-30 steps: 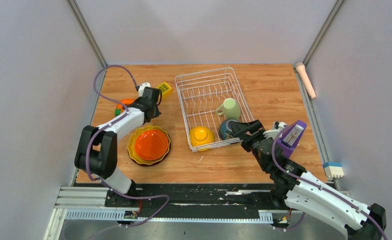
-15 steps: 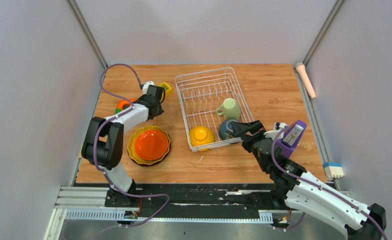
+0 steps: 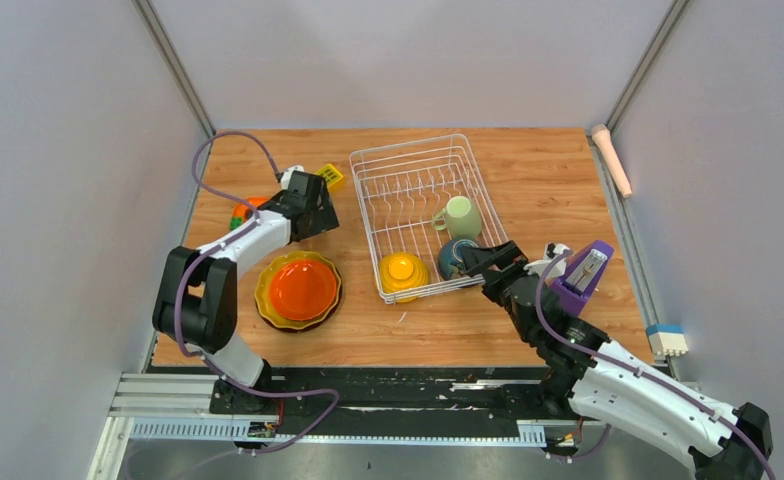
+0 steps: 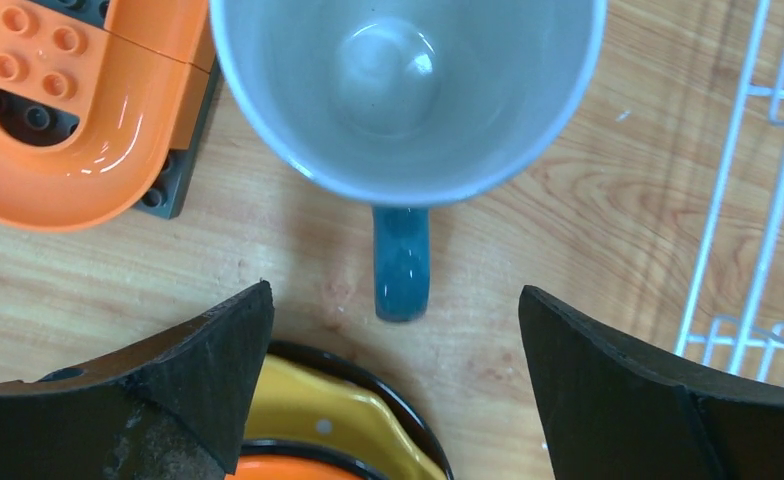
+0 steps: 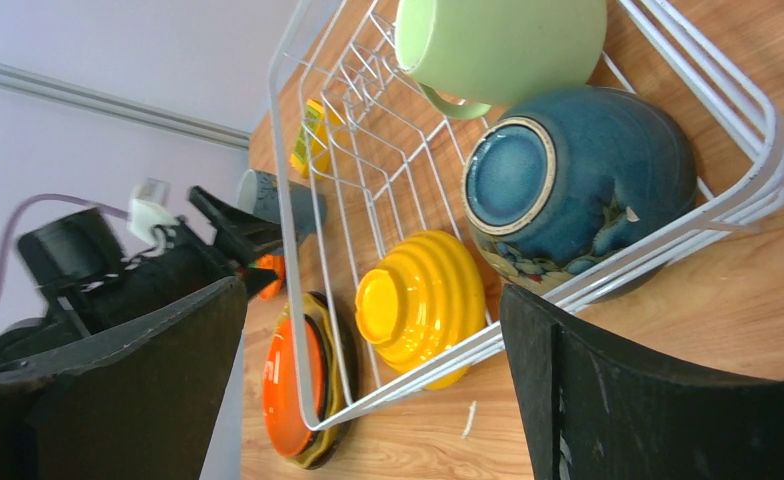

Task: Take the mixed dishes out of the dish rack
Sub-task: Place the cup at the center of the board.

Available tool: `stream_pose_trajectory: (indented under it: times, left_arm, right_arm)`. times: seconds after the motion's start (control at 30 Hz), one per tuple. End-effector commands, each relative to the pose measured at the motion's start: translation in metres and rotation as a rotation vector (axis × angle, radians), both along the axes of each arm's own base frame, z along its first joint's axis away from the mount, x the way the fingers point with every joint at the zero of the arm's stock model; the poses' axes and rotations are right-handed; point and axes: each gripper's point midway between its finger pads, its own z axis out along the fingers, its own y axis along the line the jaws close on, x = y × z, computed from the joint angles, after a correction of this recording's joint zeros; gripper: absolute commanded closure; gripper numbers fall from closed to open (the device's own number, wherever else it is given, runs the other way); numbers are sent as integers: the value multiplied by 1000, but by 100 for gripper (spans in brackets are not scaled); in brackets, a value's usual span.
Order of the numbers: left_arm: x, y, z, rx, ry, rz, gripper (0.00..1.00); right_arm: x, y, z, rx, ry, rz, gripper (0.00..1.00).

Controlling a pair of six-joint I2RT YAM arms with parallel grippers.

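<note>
A wood-grain tabletop (image 3: 548,180) sits inside a booth of plain pale grey walls (image 3: 68,150), joined at the back corners by slanting metal posts (image 3: 173,65). A silver slotted rail (image 3: 168,400) runs along the near edge. Light is even, shadows soft.

Wrist view: blue mug (image 4: 408,90) boxed in by orange gadget (image 4: 78,130) upper left, plates (image 4: 338,420) below, dish rack (image 4: 758,200) right. Top view: purple holder right of rack.
</note>
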Motion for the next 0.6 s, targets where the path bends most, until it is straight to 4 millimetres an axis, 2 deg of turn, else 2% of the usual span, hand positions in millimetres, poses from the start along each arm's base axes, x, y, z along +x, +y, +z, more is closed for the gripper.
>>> stream_pose_trajectory:
  times: [0.0,0.1,0.13,0.17,0.2,0.23,0.27,0.3,0.33,0.4,0.43,0.47,0.57]
  left_arm:
    - [-9,-3,37,-61,-62,-4,0]
    - [-24,-4,47,-89,-58,-23,0]
    - [-29,-8,56,-116,-74,-40,0]
    - [-38,-8,53,-126,-59,-48,0]
    - [-44,-12,63,-157,-82,-67,0]
    - [-54,-11,58,-167,-68,-71,0]
    - [-61,-14,68,-193,-96,-87,0]
    - [-70,-12,61,-198,-80,-89,0]
    - [-80,-11,63,-209,-93,-92,0]
    - [-95,-6,65,-217,-110,-92,0]
    - [-98,-4,74,-220,-145,-95,0]
    - [-104,-1,70,-212,-141,-95,0]
    - [-114,6,77,-205,-180,-78,0]
  right_arm:
    - [3,-1,14,-71,-19,5,0]
    - [5,1,15,-131,-7,15,0]
    - [7,1,15,-160,-3,19,0]
    - [8,1,14,-192,3,21,0]
    - [10,1,16,-222,5,21,0]
    - [13,1,15,-258,16,21,0]
    - [16,1,17,-291,21,22,0]
    - [20,1,20,-324,26,23,0]
    - [24,-1,19,-367,39,23,0]
    - [32,-1,21,-440,60,34,0]
    - [38,-1,22,-469,73,43,0]
    - [45,1,28,-478,76,55,0]
    - [67,9,24,-512,135,115,0]
